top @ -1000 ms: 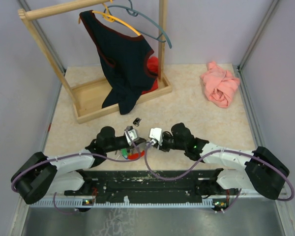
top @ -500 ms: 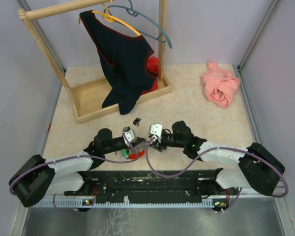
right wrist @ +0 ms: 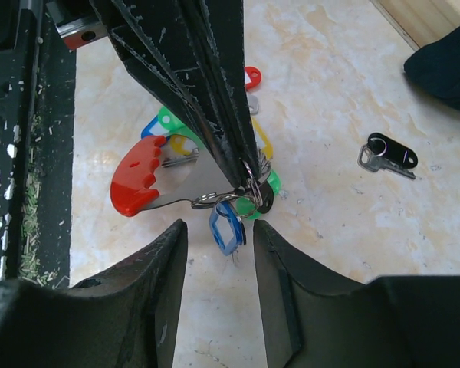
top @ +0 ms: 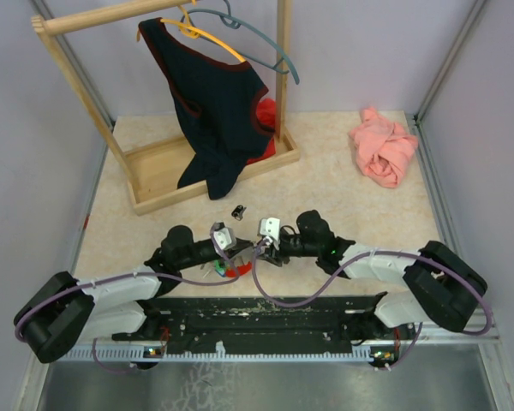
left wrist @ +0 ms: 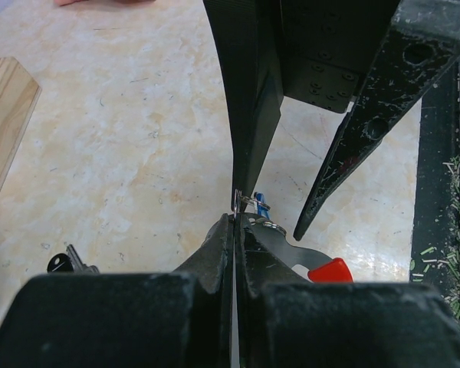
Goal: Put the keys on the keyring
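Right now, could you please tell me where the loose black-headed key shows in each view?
Top external: the black-headed key lies near the centre, just in front of the wooden rack base.
Left wrist: in the bottom left corner; the rack base is at the left edge.
Right wrist: right of centre; the rack base is at the top right.
Shared landmark: the wooden rack base.

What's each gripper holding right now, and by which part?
The left gripper is pinched shut on the thin silvery metal keyring, gripping its wire loop at the very fingertips. The right gripper is open and holds nothing.
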